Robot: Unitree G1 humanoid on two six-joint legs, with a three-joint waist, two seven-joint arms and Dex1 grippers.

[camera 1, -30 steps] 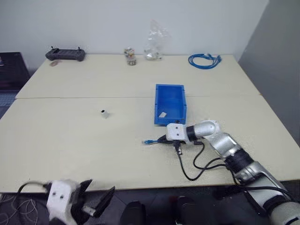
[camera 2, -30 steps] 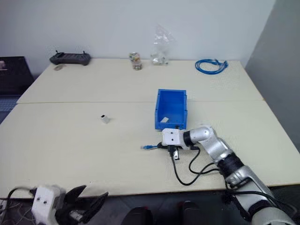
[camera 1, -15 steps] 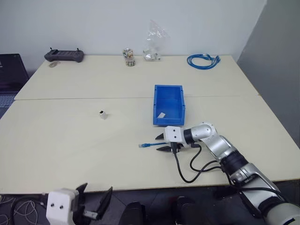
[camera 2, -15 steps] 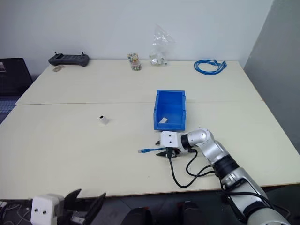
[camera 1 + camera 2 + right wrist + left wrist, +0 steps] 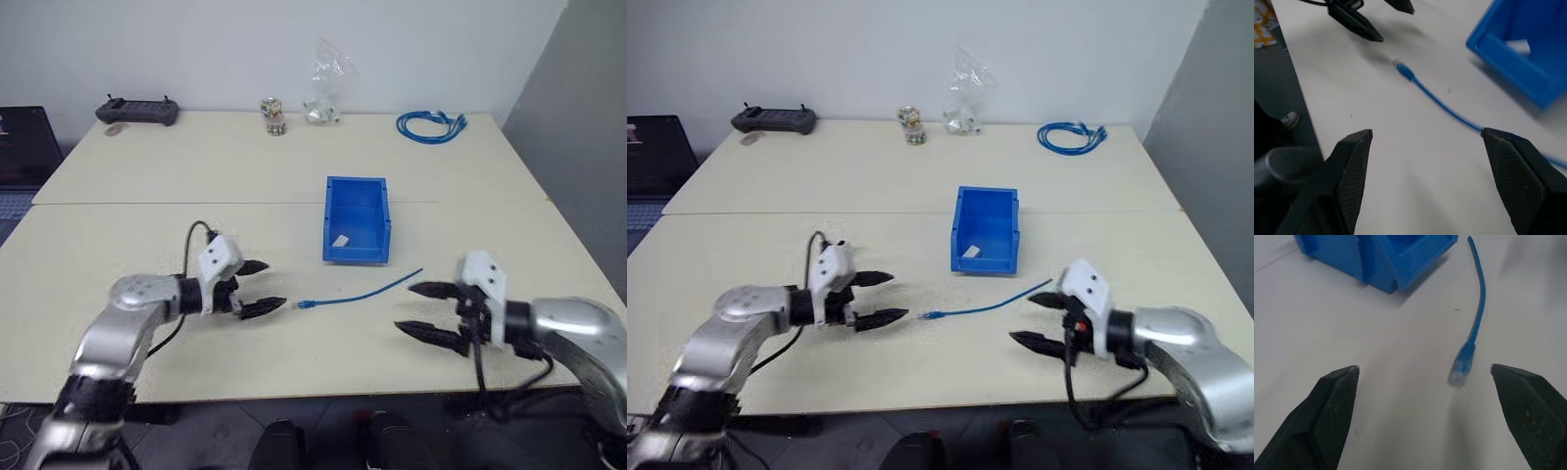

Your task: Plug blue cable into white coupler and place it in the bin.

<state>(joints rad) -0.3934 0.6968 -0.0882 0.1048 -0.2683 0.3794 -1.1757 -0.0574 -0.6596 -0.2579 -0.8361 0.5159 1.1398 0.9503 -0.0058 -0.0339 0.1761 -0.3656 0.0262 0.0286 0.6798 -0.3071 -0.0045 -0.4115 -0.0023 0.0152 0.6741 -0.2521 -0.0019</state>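
The table [image 5: 147, 176] has a smooth, matt cream top. The bin [image 5: 356, 232], at centre frame, looks like moulded plastic with a slight sheen. The cable [image 5: 358, 292] just below it has a smooth plastic jacket. Both grippers' fingers [image 5: 1332, 401] are matt black with a fine dotted texture on the pads. At upper centre a clear, crinkled plastic bag [image 5: 323, 83] glints.
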